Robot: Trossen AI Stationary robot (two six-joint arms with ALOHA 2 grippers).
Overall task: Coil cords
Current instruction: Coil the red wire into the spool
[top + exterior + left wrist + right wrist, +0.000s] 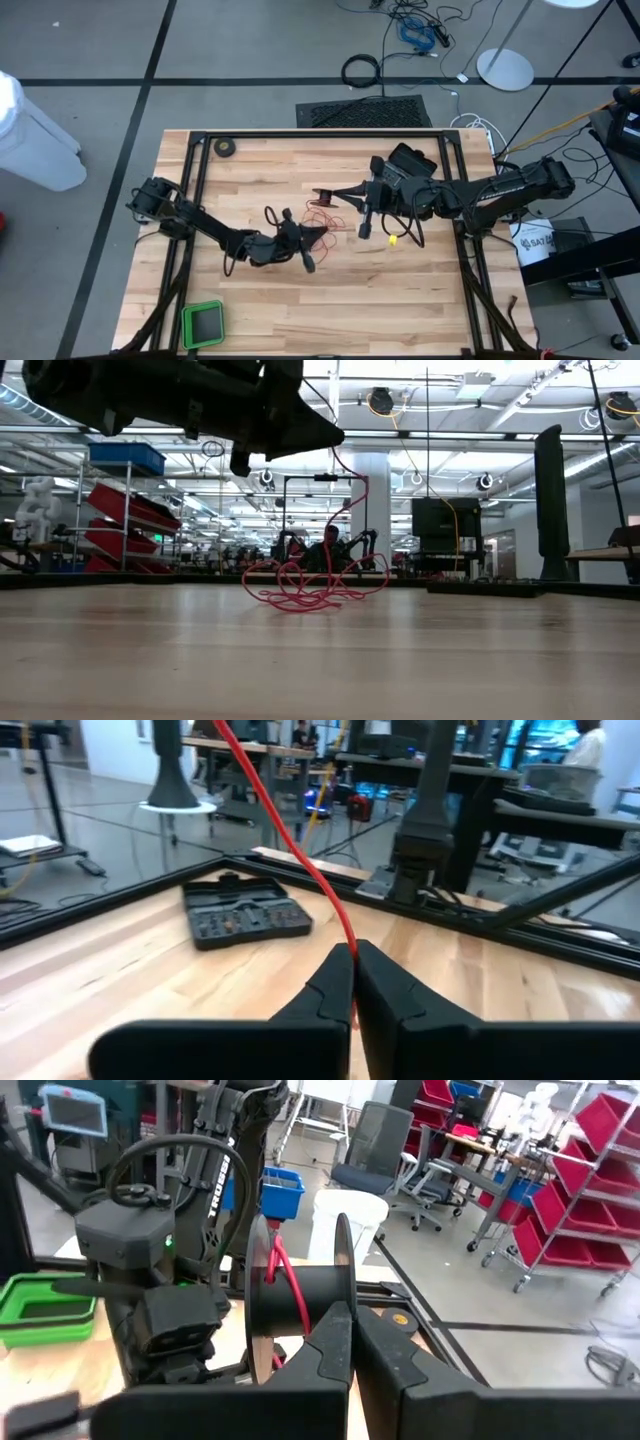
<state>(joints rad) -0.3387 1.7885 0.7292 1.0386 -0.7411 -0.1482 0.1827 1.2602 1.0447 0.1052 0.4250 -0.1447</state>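
Observation:
The cord is a thin red wire. Part of it lies in a loose tangle (320, 215) (310, 592) on the table's middle. Part is wound on a small black reel (322, 197) (300, 1295). My right gripper (338, 194) (350, 1320) comes from the right and is shut on the reel above the tangle. My left gripper (318, 231) (352, 955) comes from the left, over the middle of the tangle, and is shut on the wire. In the low view a strand drops from my left gripper (335, 440) to the tangle. My left gripper pinches a single strand of the red wire (349, 942) between its two fingertips. The fingers lie level, pointing toward the table's right. From the pinch the strand runs straight upward and away, clear of the table. My right gripper pinches the reel by the rim of its farther flange between the fingertips. The fingers come level from the table's right. The reel is lifted clear of the table, its flanges edge-on to the wrist camera, with red wire (290, 1285) around its core.
An open black tool case (412, 158) (245, 912) lies at the far right. A black tape roll (226, 147) sits at the far left corner and a green tray (203, 323) at the near left. A small yellow piece (392, 238) lies near the right arm. Black frame rails (320, 133) edge the table.

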